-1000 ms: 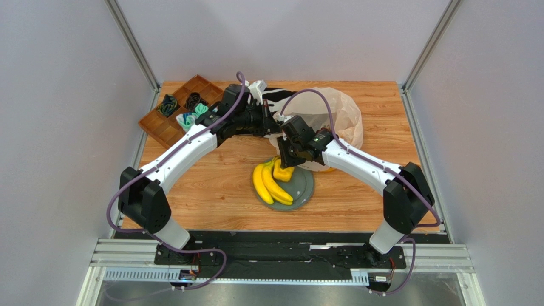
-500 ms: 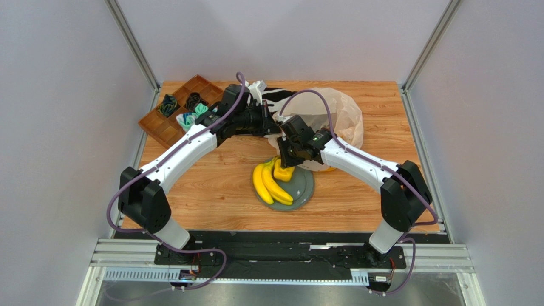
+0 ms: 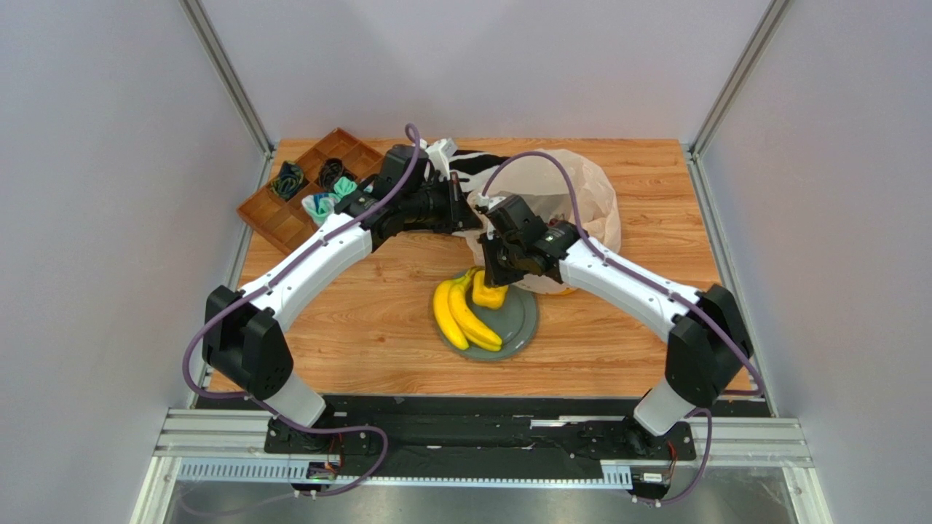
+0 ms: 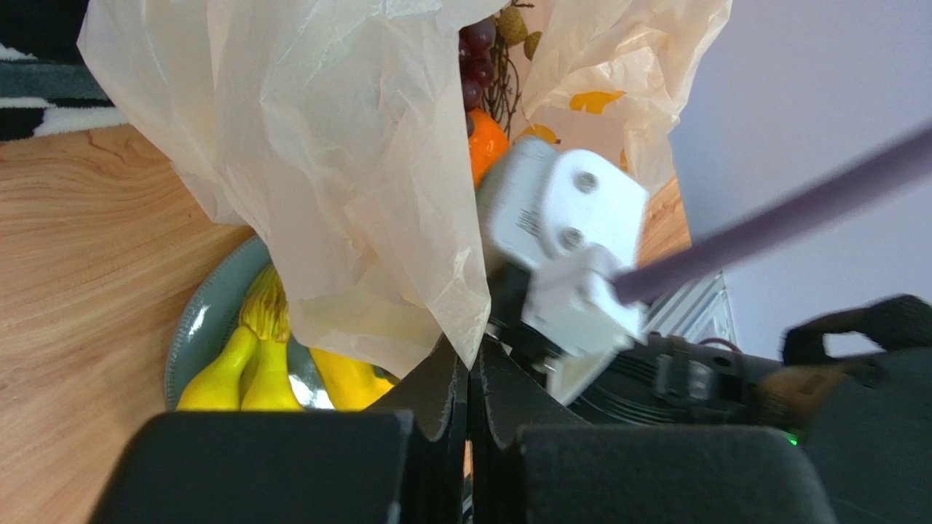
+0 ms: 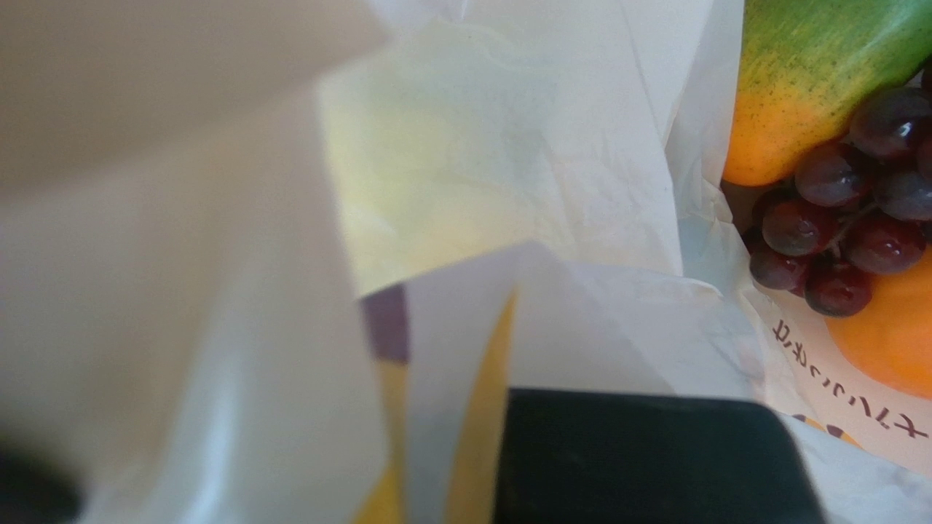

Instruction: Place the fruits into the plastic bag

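Note:
The plastic bag (image 3: 569, 197) lies at the back of the table with its mouth toward the grey plate (image 3: 527, 324). My left gripper (image 3: 468, 210) is shut on the bag's edge (image 4: 328, 164) and holds it up. The bananas (image 3: 459, 317) and the small yellow fruit (image 3: 489, 295) are on the plate, and both show in the left wrist view (image 4: 235, 371) (image 4: 350, 382). My right gripper (image 3: 499, 265) hovers over the yellow fruit at the bag's mouth. Bag film covers its jaws, and only one finger (image 5: 656, 459) shows. Inside the bag lie the orange-green fruit (image 5: 810, 76), purple grapes (image 5: 842, 218) and the orange (image 5: 886, 338).
A wooden compartment tray (image 3: 287, 218) with small dark and green items sits at the back left. The zebra-striped cloth (image 3: 476, 164) lies behind the bag. Grey walls close in on three sides. The two wrists are very close together over the plate's far rim.
My right gripper has hardly moved. The small yellow fruit has barely moved. My left arm has held still with the bag edge.

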Tool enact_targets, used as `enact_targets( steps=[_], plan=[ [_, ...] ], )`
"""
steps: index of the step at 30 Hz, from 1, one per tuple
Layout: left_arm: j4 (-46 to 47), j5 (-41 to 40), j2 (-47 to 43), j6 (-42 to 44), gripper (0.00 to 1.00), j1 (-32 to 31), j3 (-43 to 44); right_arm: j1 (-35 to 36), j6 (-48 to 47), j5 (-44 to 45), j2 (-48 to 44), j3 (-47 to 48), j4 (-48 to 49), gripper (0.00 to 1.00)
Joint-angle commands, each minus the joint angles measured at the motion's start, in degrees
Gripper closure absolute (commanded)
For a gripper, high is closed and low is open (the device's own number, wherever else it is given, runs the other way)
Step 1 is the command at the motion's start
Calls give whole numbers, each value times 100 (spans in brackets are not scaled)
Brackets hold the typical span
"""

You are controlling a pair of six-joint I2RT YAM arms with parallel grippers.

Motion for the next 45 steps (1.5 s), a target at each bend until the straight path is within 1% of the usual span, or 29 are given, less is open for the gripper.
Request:
enact_targets(
  steps=[1,6,8,9,12,13,15,17,19,22,24,29,32,45],
  plan=[
    [242,77,-193,-7,100,-14,8,44,-182,-267,-1056,-23,-99,100],
    [180,-20,-123,107,100,13,79,52,-462,-759,-2127,-366,-284,100],
    [128,15,-105,124,100,56,105,52,-560,-944,-2418,-314,-372,100],
    [127,24,-105,133,100,74,105,44,-621,-988,-2724,-261,-364,100],
    [127,24,-105,124,100,101,96,26,-683,-832,-3042,169,-320,100],
    [136,59,-105,124,100,101,96,-44,-675,-500,-3026,309,-363,100],
    [136,94,-96,98,100,101,88,-263,-648,-374,-2912,819,-469,100],
    [136,138,-123,98,100,101,61,-728,-613,-452,-2622,1205,-557,100],
    [136,130,-166,107,100,101,9,-1131,-552,-514,-2325,1321,-435,100],
    [171,147,-254,89,100,101,-44,-1528,-420,-453,-1911,1488,-399,100],
    [189,164,-325,72,100,92,-88,-1731,-262,-479,-1454,1576,-486,100],
    [233,121,-518,37,100,83,-290,-1767,-332,-286,-628,1673,-627,100],
    [268,94,-588,2,100,83,-413,-1776,-375,-84,-312,1735,-724,100],
    [347,138,-527,-16,100,83,-431,-1758,-288,619,437,1682,-1242,100]
  ],
)
